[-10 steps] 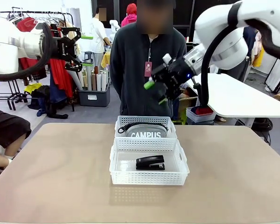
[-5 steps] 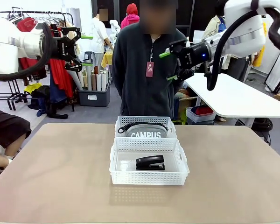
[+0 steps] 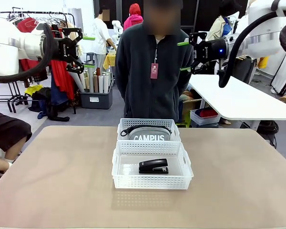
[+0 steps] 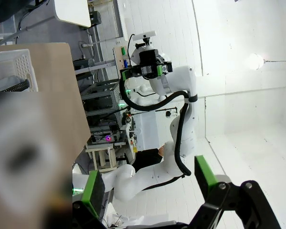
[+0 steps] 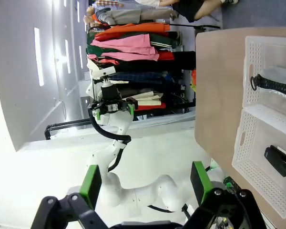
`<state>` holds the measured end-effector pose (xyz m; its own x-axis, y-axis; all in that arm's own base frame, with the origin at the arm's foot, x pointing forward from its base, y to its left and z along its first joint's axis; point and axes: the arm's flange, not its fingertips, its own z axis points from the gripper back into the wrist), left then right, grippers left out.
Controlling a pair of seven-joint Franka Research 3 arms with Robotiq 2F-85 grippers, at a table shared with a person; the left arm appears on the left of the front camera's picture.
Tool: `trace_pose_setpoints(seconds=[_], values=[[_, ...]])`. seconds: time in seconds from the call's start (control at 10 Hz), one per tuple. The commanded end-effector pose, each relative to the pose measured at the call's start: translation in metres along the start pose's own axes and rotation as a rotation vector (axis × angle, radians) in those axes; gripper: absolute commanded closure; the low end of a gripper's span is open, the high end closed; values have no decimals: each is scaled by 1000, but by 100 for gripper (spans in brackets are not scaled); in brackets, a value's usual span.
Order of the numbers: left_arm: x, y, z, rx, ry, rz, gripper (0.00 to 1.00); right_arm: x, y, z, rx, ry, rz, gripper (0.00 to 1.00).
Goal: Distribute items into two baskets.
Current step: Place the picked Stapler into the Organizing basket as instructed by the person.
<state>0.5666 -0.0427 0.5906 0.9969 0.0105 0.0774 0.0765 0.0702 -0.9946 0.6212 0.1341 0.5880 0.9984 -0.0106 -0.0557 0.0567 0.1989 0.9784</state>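
Observation:
Two translucent white baskets stand end to end in the middle of the table. The far basket (image 3: 148, 122) holds the grey "CAMPUS" pouch (image 3: 151, 137) with its black strap. In the near basket (image 3: 152, 182) lies the black stapler (image 3: 153, 166). My left gripper (image 3: 89, 51) hangs open high at the left, nothing between its fingers. High at the right, my right gripper (image 3: 184, 56) is also open and bare. The right wrist view shows its gripper (image 5: 145, 183) open, with the stapler (image 5: 280, 161) and the pouch strap (image 5: 271, 86) in their baskets far off. The left wrist view's own gripper (image 4: 150, 183) stands open.
A person in a dark jacket (image 3: 152, 62) stands at the far edge of the table, hands out of sight. The tan tabletop (image 3: 62, 171) spreads bare on both sides of the baskets. A white table (image 3: 238, 100) and clothes racks (image 3: 38, 28) lie beyond.
My right arm has swung up and to the right, away from the space above the baskets, its gripper staying open. The left arm, baskets and items have not moved.

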Motion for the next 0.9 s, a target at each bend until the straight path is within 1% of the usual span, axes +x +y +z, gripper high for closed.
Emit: trace_pose_setpoints(seconds=[0.0, 0.1, 0.2, 0.3, 0.7, 0.8], values=[[-1, -2, 0, -4, -1, -4, 0, 6, 7, 8, 34, 9, 24, 0], [-1, -2, 0, -4, -1, -4, 0, 8, 5, 14, 37, 4, 33, 0], [-1, -2, 0, -4, -1, -4, 0, 9, 1, 21, 61, 17, 16, 0], [-1, -2, 0, -4, -1, -4, 0, 11, -1, 28, 85, 10, 16, 0], [-1, -2, 0, -4, -1, -4, 0, 1, -3, 55, 124, -27, 48, 0], [-1, -2, 0, -4, -1, -4, 0, 0, -1, 62, 132, -17, 58, 0]])
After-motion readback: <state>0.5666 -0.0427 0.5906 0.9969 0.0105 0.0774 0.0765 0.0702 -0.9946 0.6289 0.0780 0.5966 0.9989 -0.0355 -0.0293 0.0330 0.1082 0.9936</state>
